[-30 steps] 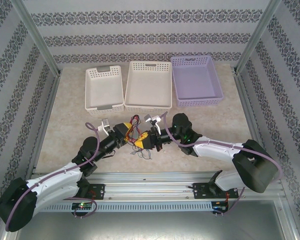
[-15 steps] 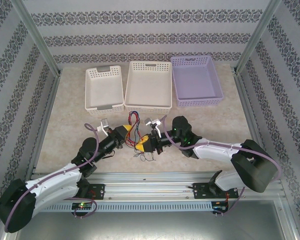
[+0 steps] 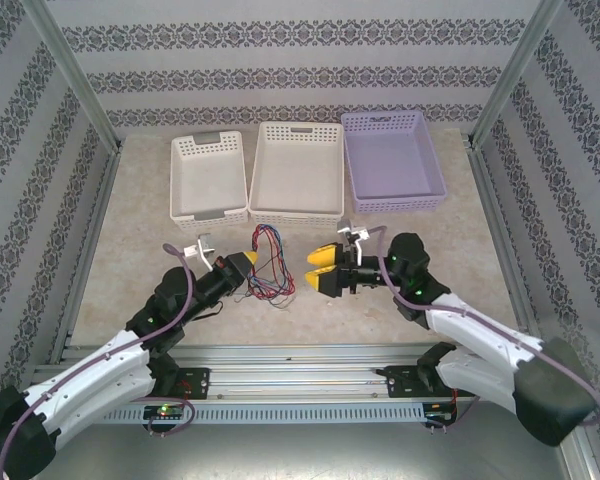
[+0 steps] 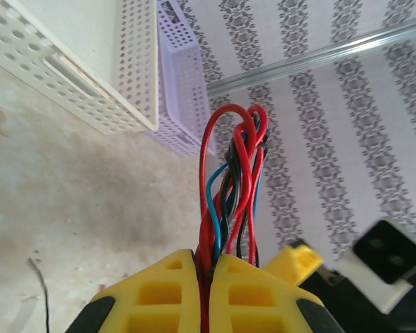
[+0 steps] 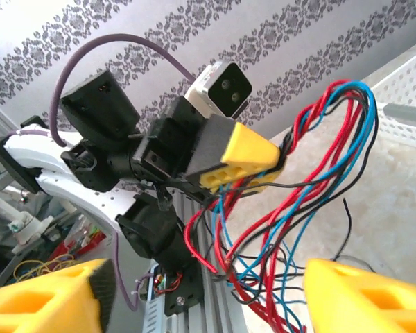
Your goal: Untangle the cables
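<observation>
Red, blue and black cables (image 3: 270, 265) clamped in left tool (image 3: 242, 266); right tool (image 3: 318, 268) spread apart, empty.
Could cinch knots tighter if yanked from one end alone.

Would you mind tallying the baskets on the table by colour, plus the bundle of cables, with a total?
White baskets: 2
Purple basket: 1
Bundle of cables: 1
Total: 4

Right jaws now off the cables (image 3: 271, 268)
</observation>
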Motion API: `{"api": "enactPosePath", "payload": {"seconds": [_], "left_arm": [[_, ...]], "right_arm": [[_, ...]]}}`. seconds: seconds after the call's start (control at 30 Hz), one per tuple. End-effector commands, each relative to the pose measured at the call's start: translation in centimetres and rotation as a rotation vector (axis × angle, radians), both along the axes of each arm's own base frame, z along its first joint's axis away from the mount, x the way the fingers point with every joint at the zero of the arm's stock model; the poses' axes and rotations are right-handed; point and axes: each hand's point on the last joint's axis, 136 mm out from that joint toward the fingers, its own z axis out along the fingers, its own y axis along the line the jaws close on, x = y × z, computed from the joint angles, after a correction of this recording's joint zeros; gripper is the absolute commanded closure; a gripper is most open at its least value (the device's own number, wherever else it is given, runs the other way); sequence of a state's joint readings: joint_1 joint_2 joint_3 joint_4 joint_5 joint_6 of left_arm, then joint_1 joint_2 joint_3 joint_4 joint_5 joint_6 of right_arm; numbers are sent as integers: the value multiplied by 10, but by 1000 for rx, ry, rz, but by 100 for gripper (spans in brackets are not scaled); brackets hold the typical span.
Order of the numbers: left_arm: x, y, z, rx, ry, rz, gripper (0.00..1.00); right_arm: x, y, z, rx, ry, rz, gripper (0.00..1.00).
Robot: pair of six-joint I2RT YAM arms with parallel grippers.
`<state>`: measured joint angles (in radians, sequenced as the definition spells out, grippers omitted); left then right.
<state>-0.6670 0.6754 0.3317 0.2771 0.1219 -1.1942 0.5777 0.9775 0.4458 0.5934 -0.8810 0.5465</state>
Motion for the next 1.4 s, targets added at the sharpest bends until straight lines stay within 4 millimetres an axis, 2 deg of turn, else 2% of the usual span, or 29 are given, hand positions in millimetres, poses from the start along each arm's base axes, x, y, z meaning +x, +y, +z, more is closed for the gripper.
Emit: {"api": "enactPosePath", "payload": {"seconds": [0.0, 0.1, 0.2, 0.33, 0.47, 0.63, 0.87, 1.07, 1.2, 1.37], "left_arm": [[0, 0, -13, 199, -18, -29, 100], [3, -10, -13, 252, -38, -69, 100], [4, -19, -8, 312, -70, -99, 100], [2, -28, -2, 393, -116, -118, 100], [-3, -37, -1, 441, -155, -143, 100], [-13, -43, 1, 489, -202, -164, 100], [-16, -30, 11, 501, -244, -102, 100], [-15, -14, 23, 479, -274, -30, 100], [-16, -18, 25, 462, -278, -44, 100], [-16, -27, 27, 427, -283, -63, 100]], "right_arm": [[6, -12, -4, -29, -9, -99, 22], [15, -13, 4, -39, -20, -156, 20], [28, -5, -2, -91, 23, -174, 20], [46, 13, -19, -168, 90, -197, 20], [54, 34, -37, -247, 88, -216, 21], [71, 40, -51, -312, 94, -300, 28], [64, 47, -77, -420, 89, -290, 46], [57, 39, -94, -444, 99, -300, 44], [56, 43, -99, -448, 107, -304, 45], [59, 56, -96, -464, 71, -321, 45]]}}
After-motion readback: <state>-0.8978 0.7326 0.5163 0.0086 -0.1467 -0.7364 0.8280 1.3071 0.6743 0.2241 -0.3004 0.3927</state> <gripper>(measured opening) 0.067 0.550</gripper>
